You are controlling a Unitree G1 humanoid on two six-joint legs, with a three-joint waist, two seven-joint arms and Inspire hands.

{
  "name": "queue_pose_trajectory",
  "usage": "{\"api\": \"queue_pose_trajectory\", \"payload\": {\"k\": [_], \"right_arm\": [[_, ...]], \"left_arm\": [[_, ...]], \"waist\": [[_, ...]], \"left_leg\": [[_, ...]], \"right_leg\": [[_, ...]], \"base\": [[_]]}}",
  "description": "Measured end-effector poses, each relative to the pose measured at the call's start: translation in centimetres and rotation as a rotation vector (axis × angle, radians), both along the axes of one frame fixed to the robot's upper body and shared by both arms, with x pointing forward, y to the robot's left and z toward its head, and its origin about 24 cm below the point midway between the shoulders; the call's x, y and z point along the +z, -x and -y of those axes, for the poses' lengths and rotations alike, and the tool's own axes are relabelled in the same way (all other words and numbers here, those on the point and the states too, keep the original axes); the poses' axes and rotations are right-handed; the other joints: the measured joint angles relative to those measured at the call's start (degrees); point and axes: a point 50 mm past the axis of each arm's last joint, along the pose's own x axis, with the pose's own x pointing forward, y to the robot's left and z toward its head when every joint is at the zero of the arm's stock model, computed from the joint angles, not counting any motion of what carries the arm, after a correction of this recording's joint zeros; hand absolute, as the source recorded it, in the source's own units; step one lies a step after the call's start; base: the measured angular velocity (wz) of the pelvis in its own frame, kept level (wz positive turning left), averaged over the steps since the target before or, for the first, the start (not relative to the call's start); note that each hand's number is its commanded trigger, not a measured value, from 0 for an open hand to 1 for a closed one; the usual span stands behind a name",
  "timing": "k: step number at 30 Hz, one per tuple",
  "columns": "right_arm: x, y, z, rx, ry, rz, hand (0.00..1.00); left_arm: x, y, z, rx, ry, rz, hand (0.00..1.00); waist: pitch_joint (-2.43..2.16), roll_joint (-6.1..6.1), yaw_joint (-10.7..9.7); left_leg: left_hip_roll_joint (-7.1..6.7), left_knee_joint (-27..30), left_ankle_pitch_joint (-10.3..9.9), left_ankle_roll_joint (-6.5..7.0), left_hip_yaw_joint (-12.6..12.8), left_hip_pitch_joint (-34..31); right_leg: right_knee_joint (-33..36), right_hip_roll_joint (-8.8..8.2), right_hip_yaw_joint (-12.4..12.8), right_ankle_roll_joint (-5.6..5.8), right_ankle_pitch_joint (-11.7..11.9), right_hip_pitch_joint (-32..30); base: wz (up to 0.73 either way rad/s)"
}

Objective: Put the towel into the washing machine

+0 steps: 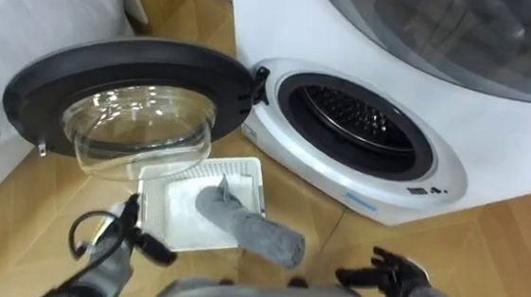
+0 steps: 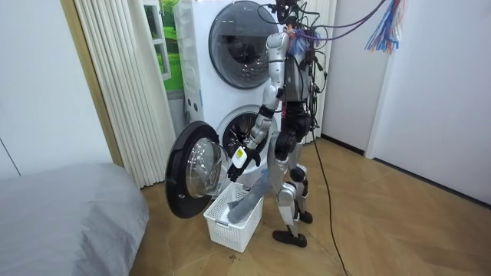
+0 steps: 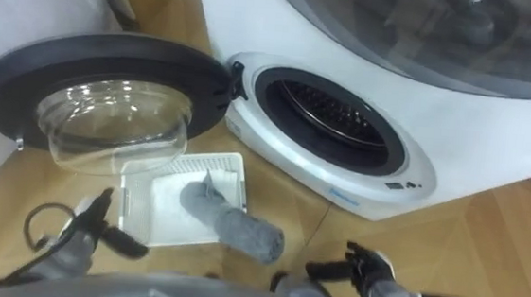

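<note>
Closest in, low at seven o'clock in my eye view, my left robot hand [image 1: 129, 234] hangs with its fingers loose and apart, holding nothing. At five o'clock my right robot hand [image 1: 398, 273] is also empty, with its fingers fairly straight and pointing toward the middle. Between them at six o'clock lies the grey towel [image 1: 257, 231], rolled into a thick tube. One end rests in the white laundry basket [image 1: 173, 208] and the other pokes out over the basket's near right corner. Neither robot hand touches the towel, and it is not in the machine. The basket sits on the wooden floor [image 1: 514, 244], just below the round washing machine door [image 1: 129, 71]. That door is swung wide open at ten o'clock, with its glass bowl facing me. At two o'clock the drum opening [image 1: 354, 113] gapes in the white washing machine [image 1: 464, 155], with a second glass-fronted unit [image 1: 465, 31] stacked above it between one and two. In the room view I stand upright before the stacked machines with the basket at my feet, and a grey bed [image 2: 61, 215] lies at eight o'clock.
</note>
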Motion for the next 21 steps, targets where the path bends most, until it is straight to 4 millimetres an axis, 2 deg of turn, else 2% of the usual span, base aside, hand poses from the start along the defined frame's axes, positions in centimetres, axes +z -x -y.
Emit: {"api": "queue_pose_trajectory", "payload": {"k": [2,5,7,10,14,21], "right_arm": [[0.2,-0.9,-0.2,0.012,0.012,0.025,0.00],[0.5,-2.0,-0.6,0.026,0.015,0.060,0.00],[0.5,-2.1,-0.8,0.026,0.017,0.066,0.00],[0.7,-2.9,-0.9,-0.006,0.008,0.085,0.00],[1.1,-4.5,-1.8,0.029,0.009,0.130,0.00],[1.8,-6.3,-2.6,0.002,-0.032,0.201,0.00]], "left_arm": [[0.3,-1.5,0.6,-0.043,-0.008,0.029,0.00],[0.6,-2.5,0.9,-0.058,-0.026,0.050,0.00],[0.8,-3.0,1.2,-0.059,-0.032,0.072,0.00],[1.4,-4.4,1.9,-0.112,-0.055,0.108,0.00],[2.1,-6.1,2.9,-0.203,-0.104,0.165,0.00],[3.4,-8.4,4.9,-0.333,-0.147,0.244,0.00]], "waist": [[0.68,0.02,-0.52],[1.14,0.05,-1.39],[1.26,0.05,-1.45],[1.70,0.14,-1.41],[2.74,-0.05,-1.58],[3.27,0.26,-2.12]], "left_leg": [[-0.11,1.49,0.04,0.05,-0.11,-2.94],[-0.19,2.76,0.19,0.32,-0.08,-6.67],[-0.15,3.82,0.20,0.33,-0.11,-9.27],[-0.12,5.90,0.25,0.42,-0.34,-13.64],[-0.06,8.80,0.27,0.47,0.14,-18.98],[0.29,16.21,-0.13,0.70,0.07,-28.72]], "right_leg": [[1.04,-0.29,-0.01,0.00,0.00,-2.71],[2.44,-0.51,0.13,0.00,0.00,-6.43],[4.14,-0.62,0.14,-0.01,-0.07,-9.34],[7.00,-0.82,0.31,-0.07,-0.18,-14.17],[10.22,-1.21,0.29,-0.65,-0.64,-19.69],[17.17,-1.44,0.39,-1.69,-1.48,-29.15]], "base": [[0.00],[0.00],[0.00],[0.01],[-0.01],[0.03]]}}
